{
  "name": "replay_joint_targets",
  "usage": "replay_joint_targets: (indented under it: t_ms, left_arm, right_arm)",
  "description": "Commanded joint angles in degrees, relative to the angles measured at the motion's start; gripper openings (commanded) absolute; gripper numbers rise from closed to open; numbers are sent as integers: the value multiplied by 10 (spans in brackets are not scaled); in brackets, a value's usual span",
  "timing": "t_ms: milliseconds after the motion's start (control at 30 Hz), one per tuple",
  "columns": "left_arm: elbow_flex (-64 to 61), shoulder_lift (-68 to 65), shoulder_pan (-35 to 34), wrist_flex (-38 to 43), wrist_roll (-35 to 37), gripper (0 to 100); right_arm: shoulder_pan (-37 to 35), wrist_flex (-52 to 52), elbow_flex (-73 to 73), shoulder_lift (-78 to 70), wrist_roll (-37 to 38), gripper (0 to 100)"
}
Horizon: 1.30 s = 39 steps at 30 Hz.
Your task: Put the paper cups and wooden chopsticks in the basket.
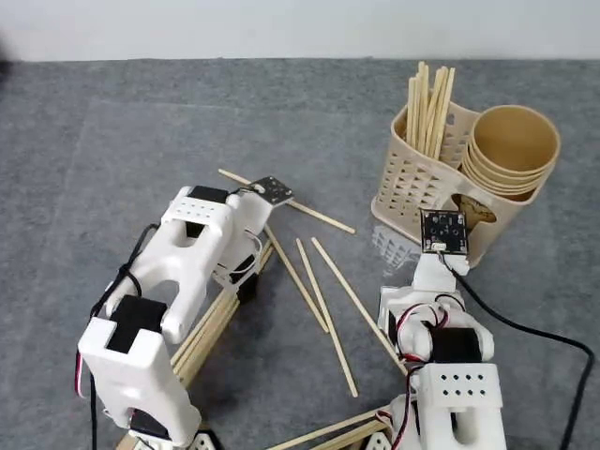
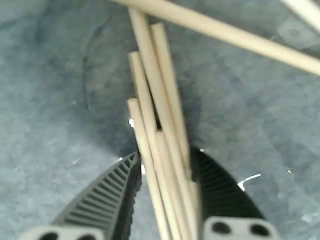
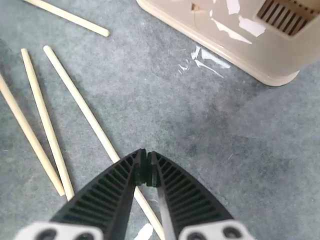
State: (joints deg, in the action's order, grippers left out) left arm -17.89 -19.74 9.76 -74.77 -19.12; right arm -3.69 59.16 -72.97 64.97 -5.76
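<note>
At the mat (image 2: 50,100), left end effector (image 2: 166,155) grips bundled chopsticks (image 2: 155,85).

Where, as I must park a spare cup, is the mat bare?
Bare: the grey mat beyond the left arm, left of the basket. Crowded: loose chopsticks between the arms, and the chopstick bundle held by the left gripper.

High camera is looking down over the tabletop (image 1: 112,141) from behind the arms (image 1: 169,309), basket (image 1: 422,187) at the far side. Left wrist camera is riding tight behind the left claw (image 2: 166,154), staring at the chopstick bundle (image 2: 155,100). Right wrist camera is peering past the right claw (image 3: 146,152), sharing the basket's foot and loose chopsticks (image 3: 75,100) with the high view.
</note>
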Motion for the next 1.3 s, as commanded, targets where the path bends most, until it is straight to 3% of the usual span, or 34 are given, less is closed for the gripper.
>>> replay_joint_targets:
  t_ms: [0, 267, 1100, 1267]
  left_arm:
    - [15, -20, 11, 1, 8, 55]
    - [18, -17, 53, -3, 8, 13]
    - [296, -17, 56, -256, -16, 11]
    - [336, -16, 56, -258, -16, 10]
  right_arm:
    - [0, -14, 4, 11, 8, 8]
    - [0, -14, 4, 11, 8, 8]
    - [0, -14, 4, 11, 8, 8]
    - [0, -14, 4, 11, 8, 8]
